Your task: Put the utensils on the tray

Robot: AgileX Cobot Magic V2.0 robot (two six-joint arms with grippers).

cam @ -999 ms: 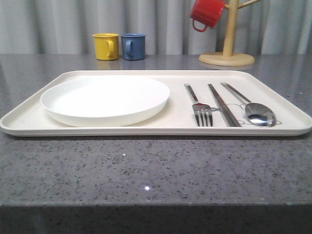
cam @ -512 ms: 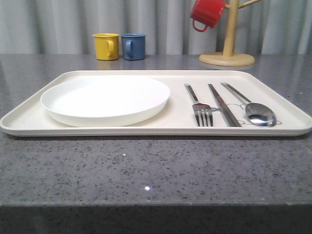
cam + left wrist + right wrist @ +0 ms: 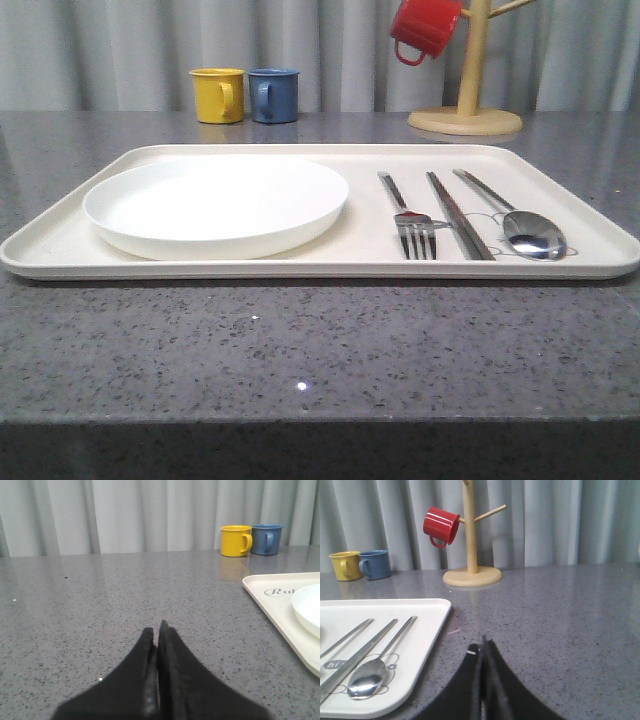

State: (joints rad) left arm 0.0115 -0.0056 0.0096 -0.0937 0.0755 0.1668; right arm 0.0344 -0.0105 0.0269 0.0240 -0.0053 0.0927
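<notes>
The cream tray [image 3: 70, 235] lies across the grey table. On its right half rest three silver utensils side by side: a fork [image 3: 410, 222], a long flat stick-like piece [image 3: 457, 214] and a spoon [image 3: 525, 228]. The spoon [image 3: 367, 680] and the stick-like piece [image 3: 362, 652] also lie on the tray [image 3: 427, 630] in the right wrist view. My right gripper [image 3: 481, 647] is shut and empty, low over bare table just beside the tray's right edge. My left gripper [image 3: 157, 630] is shut and empty over bare table, off the tray's [image 3: 272, 605] left edge.
A round white plate [image 3: 215, 203] fills the tray's left half. At the back stand a yellow mug [image 3: 217, 95] and a blue mug [image 3: 273, 95]. A wooden mug tree [image 3: 466, 100] with a red mug [image 3: 424, 27] hanging on it stands at the back right.
</notes>
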